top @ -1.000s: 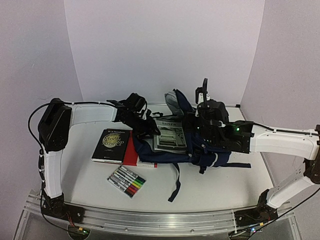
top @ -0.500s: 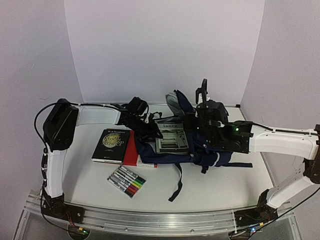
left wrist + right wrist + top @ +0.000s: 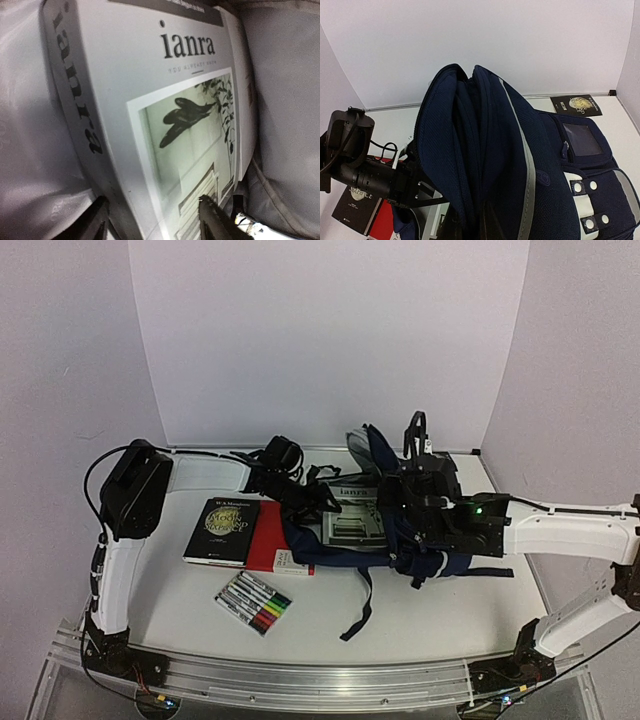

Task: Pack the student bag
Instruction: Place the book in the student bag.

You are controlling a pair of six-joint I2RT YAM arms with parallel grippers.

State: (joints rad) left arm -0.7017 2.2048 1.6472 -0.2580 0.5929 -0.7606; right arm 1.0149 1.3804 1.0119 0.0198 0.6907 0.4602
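Note:
The student bag [image 3: 430,552] is navy and lies mid-table with its mouth toward the left; it fills the right wrist view [image 3: 520,165]. A grey-white book titled "ianra" [image 3: 352,517] sits in that mouth against the grey lining. It fills the left wrist view [image 3: 165,100]. My left gripper [image 3: 318,502] is at the mouth. Its jaws [image 3: 150,217] stand open, wider than the book's near corner. One finger [image 3: 214,217] lies over the cover. My right gripper [image 3: 405,480] is shut on the bag's upper flap [image 3: 470,227] and holds it up.
A black paperback [image 3: 222,528] lies on a red book [image 3: 268,542] left of the bag. A pack of coloured markers [image 3: 253,602] sits nearer the front. A bag strap [image 3: 357,605] trails toward the front edge. A black booklet with a gold emblem [image 3: 576,105] lies behind the bag.
My left arm has pushed right, carrying the "ianra" book further into the bag, and its jaws have widened. The bag and my right gripper have shifted slightly right.

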